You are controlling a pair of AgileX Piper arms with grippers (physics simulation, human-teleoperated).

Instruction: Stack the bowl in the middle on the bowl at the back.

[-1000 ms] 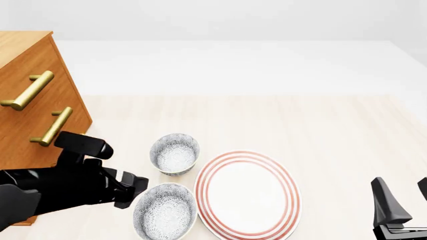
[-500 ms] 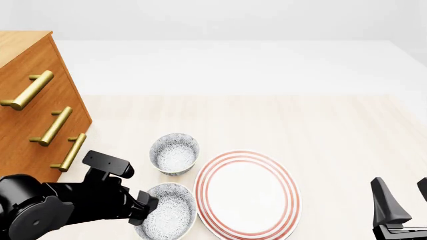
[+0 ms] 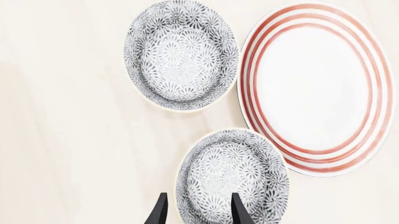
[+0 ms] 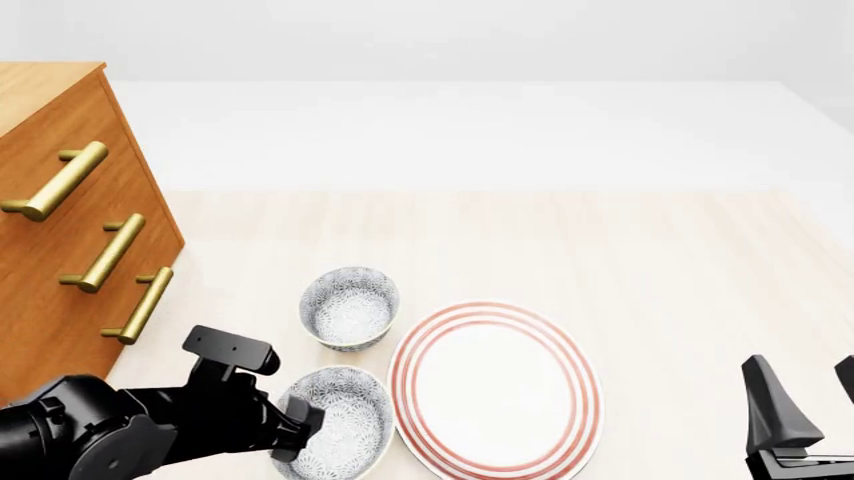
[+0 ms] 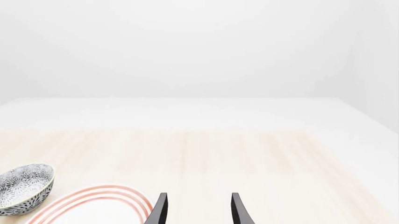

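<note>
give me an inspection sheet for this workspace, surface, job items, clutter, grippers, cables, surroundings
Surface: light wooden table, flat.
Job's things: two speckled bowls, apart and upright; near bowl, far bowl. Not stacked yet.
Clutter: red-ringed plate beside both bowls.
Grippers: left gripper open, its fingers straddling the near bowl's rim in the left wrist view; right gripper open, off to the right above the table, holding nothing.
Cables: nothing seen.
Surroundings: wooden drawer unit with brass handles at the left; plain white backdrop.
</note>
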